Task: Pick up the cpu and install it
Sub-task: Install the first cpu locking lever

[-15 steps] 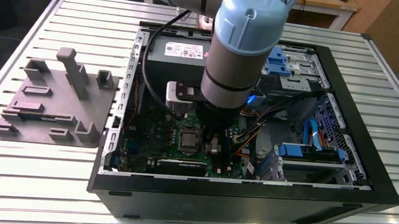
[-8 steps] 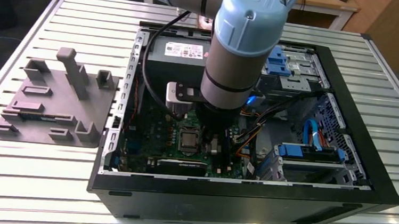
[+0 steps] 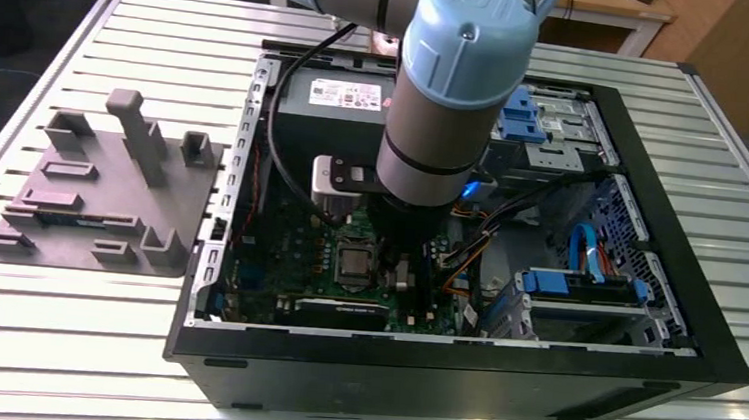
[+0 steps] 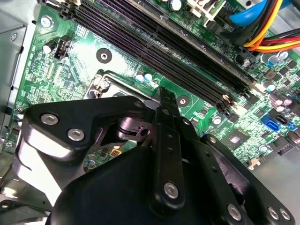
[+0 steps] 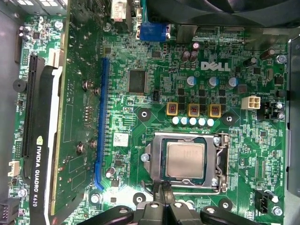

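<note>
So the arm [image 3: 444, 95] is reaching down into the open PC case [image 3: 456, 377], which lies on its side on a slatted metal table [image 3: 71, 327]. In the exterior view the arm's grey-and-blue wrist sits right in the middle of the frame, above the green motherboard [image 3: 292, 244]. The grey foam-looking parts tray [image 3: 102, 194] is off at the left of that frame, outside the case.

The cpu [image 5: 185, 160] is already sitting in its socket. In the first wrist view it's in the lower middle-right of the frame, a silvery square lying flat inside the metal socket frame [image 5: 220, 164]. In the exterior view you can just make it out as a small grey square [image 3: 353, 263] in the lower centre.

The gripper [image 5: 163, 191] pokes in from the bottom edge of the first wrist view, fingertips pressed together with nothing between them, just beside the near edge of the socket, not touching the chip as far as I can tell. In the second wrist view the black gripper linkage [image 4: 166, 154] takes up the lower half of the frame, with the long black memory slots [image 4: 159, 42] running diagonally across the top. A graphics card [image 5: 40, 140] stands along the left side of the first wrist view.
</note>
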Robot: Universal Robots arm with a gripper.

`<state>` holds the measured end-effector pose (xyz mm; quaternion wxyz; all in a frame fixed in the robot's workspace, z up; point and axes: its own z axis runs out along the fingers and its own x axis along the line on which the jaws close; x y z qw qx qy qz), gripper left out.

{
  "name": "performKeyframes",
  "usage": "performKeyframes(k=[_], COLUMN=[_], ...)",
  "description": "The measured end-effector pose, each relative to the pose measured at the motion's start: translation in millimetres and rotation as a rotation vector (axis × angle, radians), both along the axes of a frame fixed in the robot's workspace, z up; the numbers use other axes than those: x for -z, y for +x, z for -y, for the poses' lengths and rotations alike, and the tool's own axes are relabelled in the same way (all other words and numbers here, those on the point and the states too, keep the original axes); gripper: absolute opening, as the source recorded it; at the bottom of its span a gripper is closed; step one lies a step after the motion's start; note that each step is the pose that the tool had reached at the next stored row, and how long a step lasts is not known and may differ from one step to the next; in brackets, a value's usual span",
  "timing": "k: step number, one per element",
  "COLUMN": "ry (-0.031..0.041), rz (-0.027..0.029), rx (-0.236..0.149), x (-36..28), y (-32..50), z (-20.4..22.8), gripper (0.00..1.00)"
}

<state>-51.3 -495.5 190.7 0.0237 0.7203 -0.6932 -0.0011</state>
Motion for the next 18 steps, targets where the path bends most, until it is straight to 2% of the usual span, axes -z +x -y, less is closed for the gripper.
performKeyframes(k=[12,13,14,18], ry=[0.0023,0.0031,0.0030,0.0030], rz=[0.0001,0.0003,0.0003,0.0001], rx=[0.000,0.000,0.000,0.000], x=[2.0,0.7,-5.1,-20.1], y=[4.0,4.1,4.2,4.1], z=[0.0,-0.1,-0.1,-0.1], gripper=[0.10,0.10,0.10,0.10])
